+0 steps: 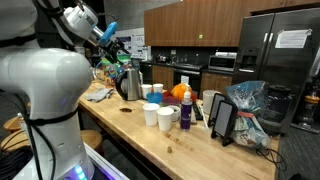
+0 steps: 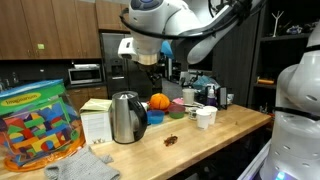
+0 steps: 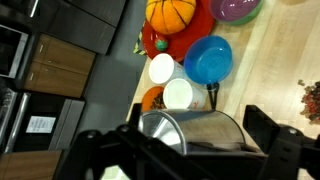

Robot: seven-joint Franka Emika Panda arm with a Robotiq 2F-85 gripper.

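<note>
A steel kettle [image 3: 190, 135] with a dark handle stands on the wooden counter [image 1: 190, 150], and it shows in both exterior views [image 1: 130, 80] [image 2: 125, 118]. My gripper [image 3: 190, 135] hangs above it, open, with one dark finger [image 3: 268, 135] on each side of the kettle's top. In the exterior views the gripper [image 1: 118, 45] [image 2: 150, 62] is well above the kettle and touches nothing. Just beyond the kettle stand two white cups [image 3: 178, 94] [image 3: 161, 68], a blue bowl [image 3: 208, 60] and an orange ball [image 3: 170, 14].
Two white cups [image 1: 158, 117], a black stand [image 1: 222, 120] and a plastic bag [image 1: 245, 105] sit further along the counter. A box of coloured blocks [image 2: 38, 125], a paper carton [image 2: 95, 120] and a grey cloth [image 2: 85, 165] lie beside the kettle. A purple bowl [image 3: 235, 8] is nearby.
</note>
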